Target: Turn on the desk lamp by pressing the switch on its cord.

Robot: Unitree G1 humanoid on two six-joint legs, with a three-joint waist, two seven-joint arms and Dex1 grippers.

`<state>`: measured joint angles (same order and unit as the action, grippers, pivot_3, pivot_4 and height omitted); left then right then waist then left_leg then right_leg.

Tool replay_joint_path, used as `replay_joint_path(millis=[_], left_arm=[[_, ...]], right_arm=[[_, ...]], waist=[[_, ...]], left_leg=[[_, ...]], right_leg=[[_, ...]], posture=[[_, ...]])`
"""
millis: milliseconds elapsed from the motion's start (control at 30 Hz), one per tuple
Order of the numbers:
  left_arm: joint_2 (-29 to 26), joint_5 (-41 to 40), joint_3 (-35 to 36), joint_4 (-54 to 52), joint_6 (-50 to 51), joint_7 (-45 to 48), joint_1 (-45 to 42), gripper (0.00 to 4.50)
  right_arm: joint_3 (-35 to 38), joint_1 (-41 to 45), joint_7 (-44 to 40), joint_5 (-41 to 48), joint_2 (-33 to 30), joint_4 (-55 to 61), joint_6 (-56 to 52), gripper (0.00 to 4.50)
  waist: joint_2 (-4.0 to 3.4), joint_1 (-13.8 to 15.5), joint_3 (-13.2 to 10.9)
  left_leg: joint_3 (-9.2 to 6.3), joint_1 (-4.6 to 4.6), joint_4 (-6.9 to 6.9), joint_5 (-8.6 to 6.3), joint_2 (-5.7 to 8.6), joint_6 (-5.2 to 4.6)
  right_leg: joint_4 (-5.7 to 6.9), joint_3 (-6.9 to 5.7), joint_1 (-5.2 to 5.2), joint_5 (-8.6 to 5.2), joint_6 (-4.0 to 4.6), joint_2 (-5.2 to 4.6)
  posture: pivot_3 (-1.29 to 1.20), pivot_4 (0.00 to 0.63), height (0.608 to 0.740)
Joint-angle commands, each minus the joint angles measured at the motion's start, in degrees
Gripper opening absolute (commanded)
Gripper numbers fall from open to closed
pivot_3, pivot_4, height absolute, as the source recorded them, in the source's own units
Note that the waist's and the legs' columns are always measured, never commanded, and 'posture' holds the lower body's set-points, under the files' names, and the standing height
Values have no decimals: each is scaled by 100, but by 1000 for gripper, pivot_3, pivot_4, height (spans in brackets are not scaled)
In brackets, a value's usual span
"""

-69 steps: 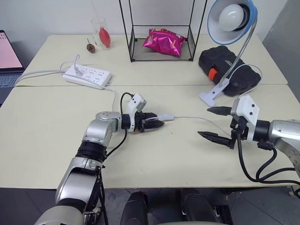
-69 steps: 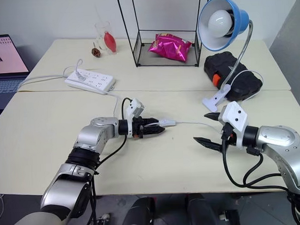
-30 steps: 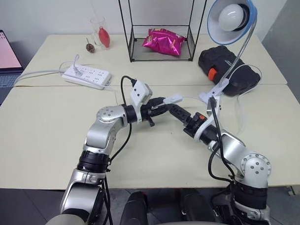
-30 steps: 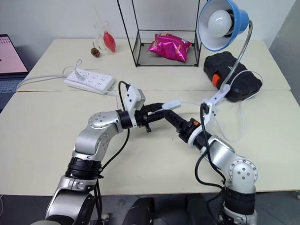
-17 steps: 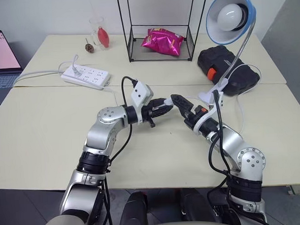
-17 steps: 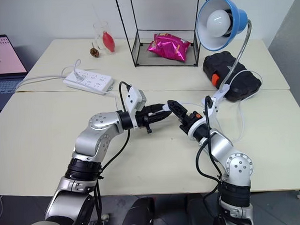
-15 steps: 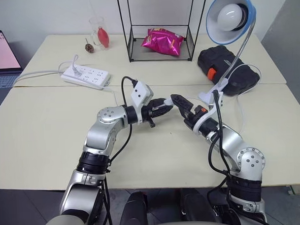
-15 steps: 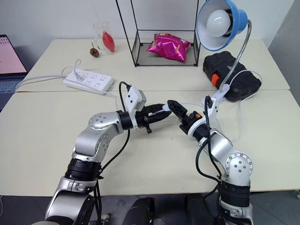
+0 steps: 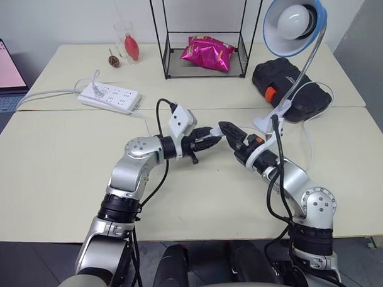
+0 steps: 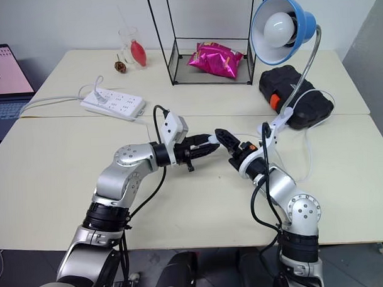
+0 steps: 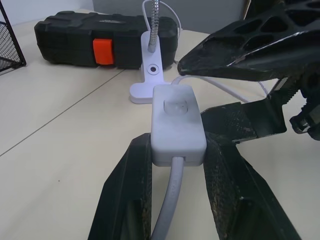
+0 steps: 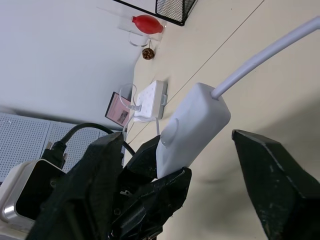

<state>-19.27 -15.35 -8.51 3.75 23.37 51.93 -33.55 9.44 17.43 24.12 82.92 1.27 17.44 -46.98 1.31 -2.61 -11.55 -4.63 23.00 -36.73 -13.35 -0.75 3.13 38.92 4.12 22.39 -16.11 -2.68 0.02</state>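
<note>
A: What's the setting?

B: Two cream tables (image 9: 53,154) pushed together, seam running across, white wall behind. At ten o'clock a laptop (image 9: 1,68) and a white power strip (image 9: 111,96); at twelve a black wire frame (image 9: 203,30) over a pink snack bag (image 9: 208,53); at eleven a glass (image 9: 126,39) with something red in it. At two o'clock a black case (image 9: 293,86) with an orange latch.

A: And the desk lamp?

B: The desk lamp (image 9: 294,21) stands at one o'clock, blue shade facing the robot, its white clamp base just beside the case. Bulb looks unlit.

A: The switch?

B: Mid-table, lifted clear of the surface. The left gripper (image 11: 177,165) is clamped on the switch (image 11: 177,122), rocker facing up, with the cord (image 11: 167,205) running back between its fingers. The right gripper (image 12: 175,170) straddles the switch, its fingers (image 12: 272,185) spread and not touching it.

A: Changed from before?

B: A couple of seconds ago the right arm was out at three o'clock; it has swung in against the left. Its fingers have narrowed since half a second ago.
</note>
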Motion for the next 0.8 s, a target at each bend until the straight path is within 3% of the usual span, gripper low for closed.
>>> replay_joint_path(millis=[33,333,400,733,800], left_arm=[[-19,-67,-7,-322,-44,1,3,1086],[-36,-68,-27,-360,-35,21,9,1086],[-43,-71,-32,-366,-34,20,10,1086],[-52,-80,-42,-349,-58,-5,4,1086],[-49,-77,-38,-347,-65,-17,5,1086]], right_arm=[[-85,79,-12,175,-19,59,51,2647],[-156,60,-11,188,-67,11,76,723],[-171,56,-11,211,-82,9,94,475],[-163,60,-82,288,-93,13,168,473],[-190,31,-182,291,-140,83,127,1173]], waist=[[0,0,0],[0,-9,0],[0,-9,0],[0,-10,0],[0,-10,0]], left_leg=[[0,0,0,0,0,0],[0,0,4,0,-1,0],[0,1,4,0,-1,0],[1,1,10,0,-1,0],[1,2,10,0,-1,0]], right_leg=[[0,0,0,0,0,0],[0,0,3,-2,2,0],[0,0,4,-2,2,0],[-2,0,7,-5,5,0],[-2,0,8,-5,5,0]], posture=[[0,150,740],[0,150,740],[0,150,740],[0,150,740],[0,150,740]])
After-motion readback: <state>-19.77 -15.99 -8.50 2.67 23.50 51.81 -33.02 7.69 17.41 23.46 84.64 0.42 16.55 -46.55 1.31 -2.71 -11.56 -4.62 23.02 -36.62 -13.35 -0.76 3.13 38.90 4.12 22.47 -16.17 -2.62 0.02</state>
